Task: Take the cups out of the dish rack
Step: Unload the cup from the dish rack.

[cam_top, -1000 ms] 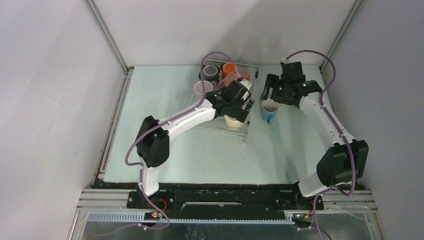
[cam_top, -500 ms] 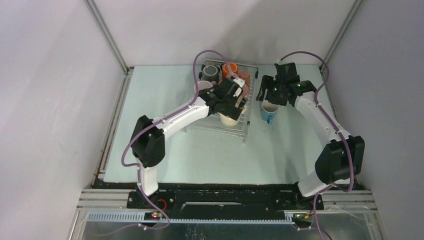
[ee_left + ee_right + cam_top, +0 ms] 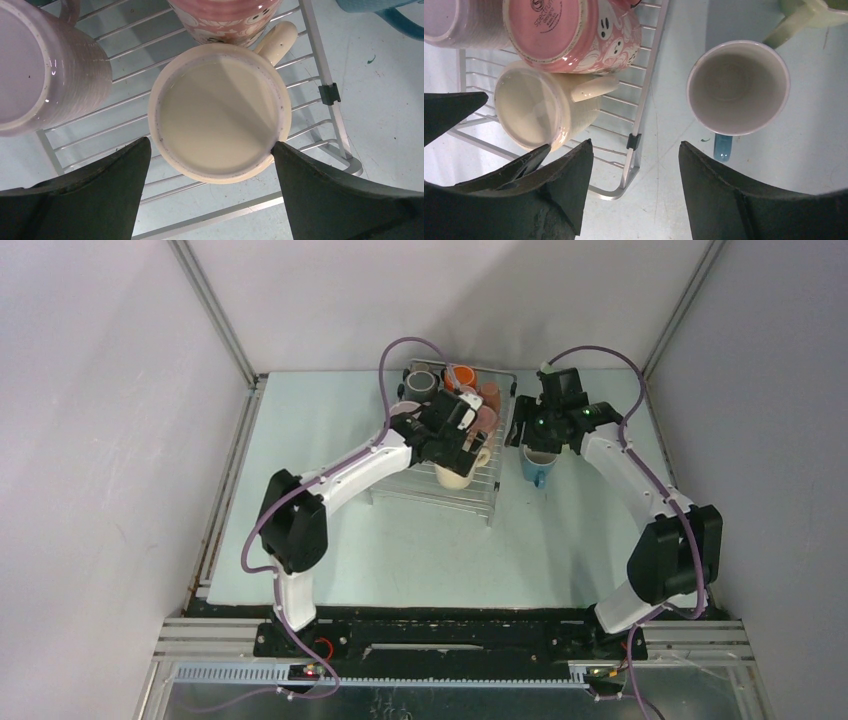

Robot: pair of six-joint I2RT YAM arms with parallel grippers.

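Hovering my left gripper [image 3: 210, 147], jaws spread wide either side of the cream glazed ceramic mug [image 3: 220, 110] by the silvery wire dish rack's [image 3: 320, 65] near right corner, I fear lifting it could topple the pink patterned mug [image 3: 574, 35] lying just behind. My right gripper [image 3: 634, 145] hangs agape and empty, just right of the rack.

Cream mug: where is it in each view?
Top external: cream mug in the dish rack's near right part.
Left wrist: cream mug at centre.
Right wrist: cream mug left of centre, on the rack wires.
Shared landmark: blue mug on the table right of the rack; top right corner in left wrist, right of centre in right wrist.
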